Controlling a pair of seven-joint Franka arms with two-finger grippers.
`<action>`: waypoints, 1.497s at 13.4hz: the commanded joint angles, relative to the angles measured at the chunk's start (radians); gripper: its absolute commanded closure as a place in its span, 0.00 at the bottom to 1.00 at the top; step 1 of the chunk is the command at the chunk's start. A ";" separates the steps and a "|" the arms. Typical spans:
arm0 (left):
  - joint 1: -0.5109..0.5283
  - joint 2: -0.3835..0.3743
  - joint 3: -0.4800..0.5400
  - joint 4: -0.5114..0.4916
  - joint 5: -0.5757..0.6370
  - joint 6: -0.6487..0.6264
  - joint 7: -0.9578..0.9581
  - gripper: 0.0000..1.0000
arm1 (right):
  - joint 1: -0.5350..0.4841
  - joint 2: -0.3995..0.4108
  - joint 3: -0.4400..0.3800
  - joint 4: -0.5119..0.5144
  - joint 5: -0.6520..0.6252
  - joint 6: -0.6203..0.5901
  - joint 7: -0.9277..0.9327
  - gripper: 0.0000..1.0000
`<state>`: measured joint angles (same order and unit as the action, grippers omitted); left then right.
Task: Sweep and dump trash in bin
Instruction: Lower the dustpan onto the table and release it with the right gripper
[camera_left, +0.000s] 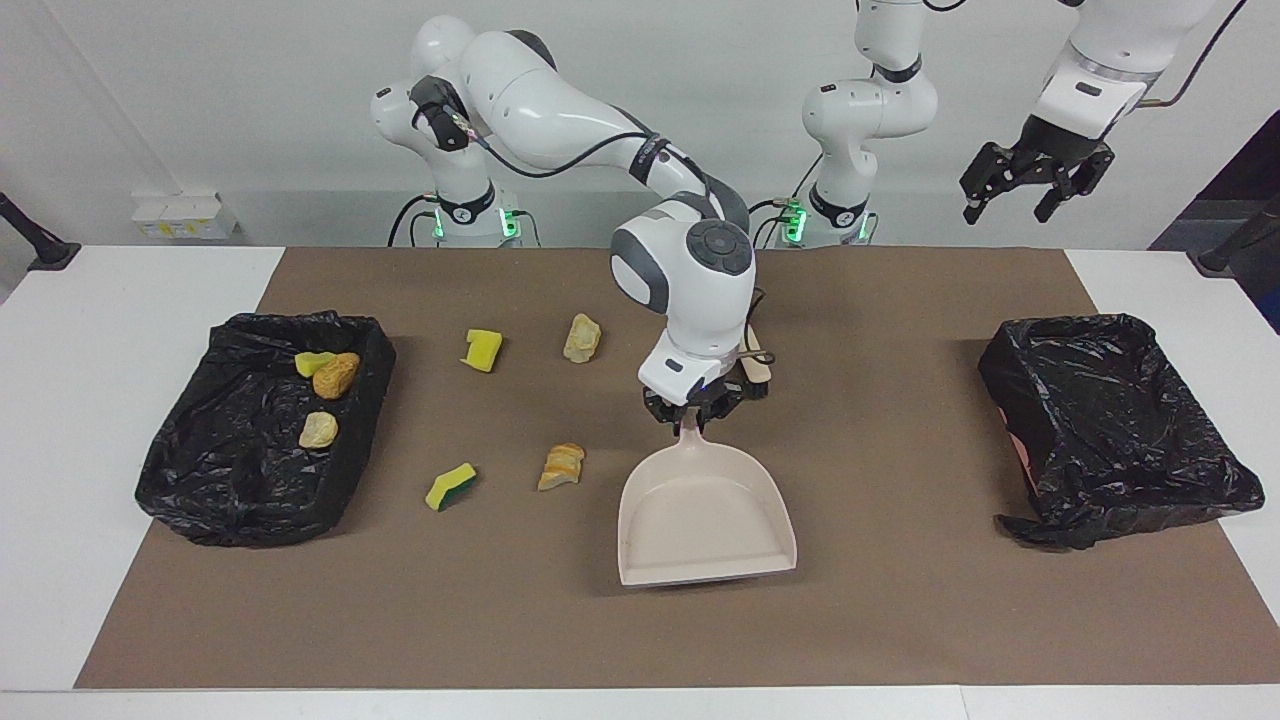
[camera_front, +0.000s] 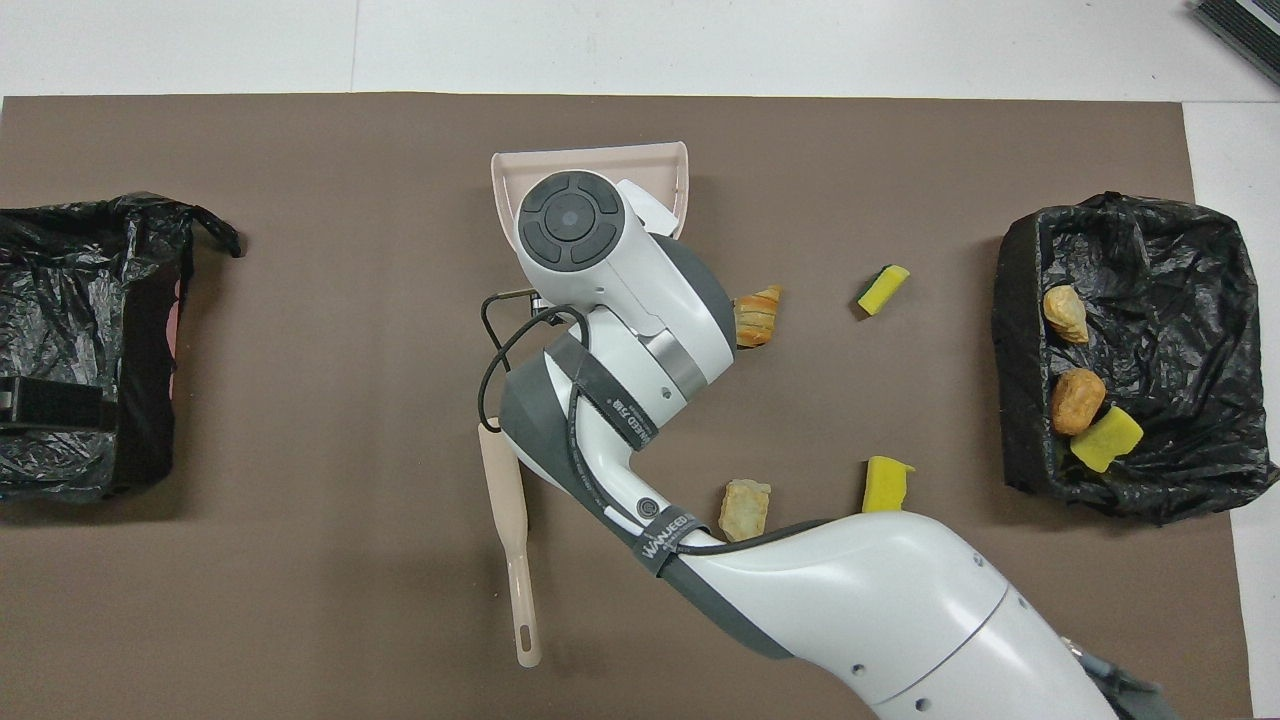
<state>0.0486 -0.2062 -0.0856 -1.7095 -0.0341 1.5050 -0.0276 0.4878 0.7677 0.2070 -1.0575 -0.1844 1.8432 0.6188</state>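
Four scraps (camera_left: 562, 466) lie loose on the mat, all toward my right arm's end from the dustpan (camera_left: 705, 515). My right gripper (camera_left: 693, 417) is clamped on its handle; my left gripper (camera_left: 1035, 190) waits open, aloft. The overhead view hides the grip under my wrist but shows the brush (camera_front: 508, 530) full length.

bright even overhead light, soft shadows under dustpan (camera_left: 706, 512) and bins, both views sharp
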 joint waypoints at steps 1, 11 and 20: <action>0.016 0.004 -0.009 0.016 0.013 -0.022 0.003 0.00 | 0.001 0.041 0.012 0.050 0.029 0.013 0.047 1.00; 0.016 0.004 -0.009 0.018 0.013 -0.022 0.003 0.00 | 0.100 0.116 -0.009 0.088 0.026 0.068 0.098 1.00; 0.016 0.004 -0.009 0.018 0.013 -0.022 0.003 0.00 | 0.100 0.108 -0.017 0.083 0.025 -0.001 0.098 0.95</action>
<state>0.0486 -0.2062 -0.0856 -1.7093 -0.0341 1.5033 -0.0276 0.5853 0.8643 0.1955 -1.0050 -0.1705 1.8696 0.6966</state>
